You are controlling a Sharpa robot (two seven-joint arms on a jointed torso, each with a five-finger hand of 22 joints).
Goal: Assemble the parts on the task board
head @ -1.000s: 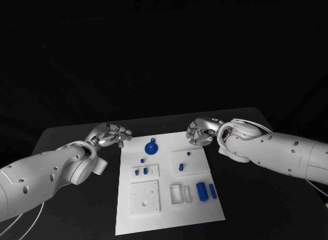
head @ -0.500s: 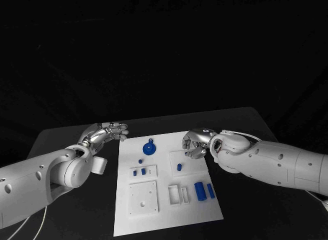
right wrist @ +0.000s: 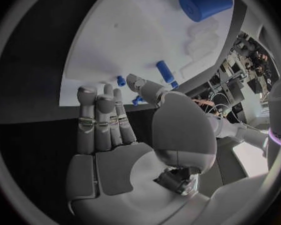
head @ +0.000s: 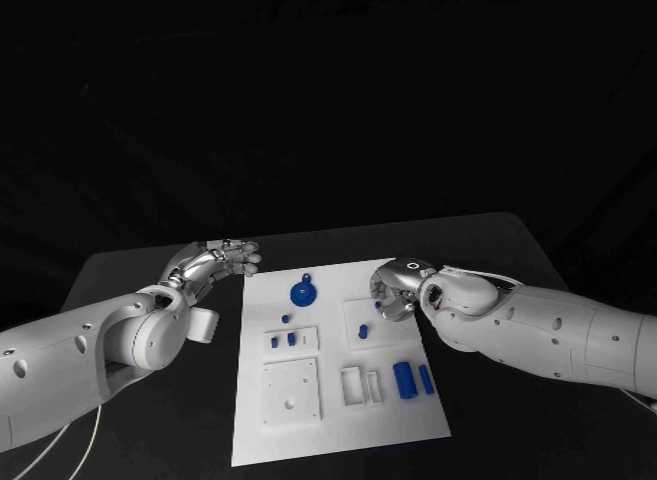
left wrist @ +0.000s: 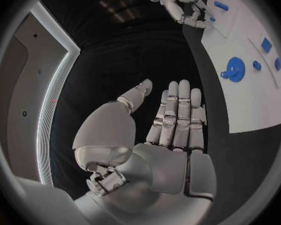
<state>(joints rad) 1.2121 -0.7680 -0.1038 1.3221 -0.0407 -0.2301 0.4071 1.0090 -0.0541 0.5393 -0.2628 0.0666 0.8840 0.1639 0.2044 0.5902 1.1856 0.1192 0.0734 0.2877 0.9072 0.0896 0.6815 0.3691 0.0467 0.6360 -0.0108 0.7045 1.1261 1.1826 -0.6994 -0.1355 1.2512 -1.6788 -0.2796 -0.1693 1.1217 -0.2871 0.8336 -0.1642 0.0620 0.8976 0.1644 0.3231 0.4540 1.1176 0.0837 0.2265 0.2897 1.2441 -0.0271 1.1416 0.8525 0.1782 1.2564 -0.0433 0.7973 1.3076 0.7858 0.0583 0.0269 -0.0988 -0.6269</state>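
The white task board (head: 343, 432) lies in the middle of the black table. On it are a round blue part with a tab (head: 302, 294), small blue pegs (head: 363, 331) and a blue cylinder (head: 403, 379). My left hand (head: 220, 258) hovers off the board's far left corner, fingers stretched out flat and holding nothing (left wrist: 172, 120). My right hand (head: 390, 290) hangs over the board's far right edge, fingers curled and thumb apart, with nothing in it (right wrist: 115, 130). The right wrist view shows the blue cylinder (right wrist: 206, 2) and a blue peg (right wrist: 165, 71) beyond the fingers.
A white square plate (head: 288, 392) and slotted white holders (head: 360, 385) sit on the near half of the board. Bare black table (head: 134, 275) lies left of the board, and its far edge runs just behind both hands.
My right hand has come nearer and down onto the board's far right edge. My left hand has drawn slightly back and away from the board's corner.
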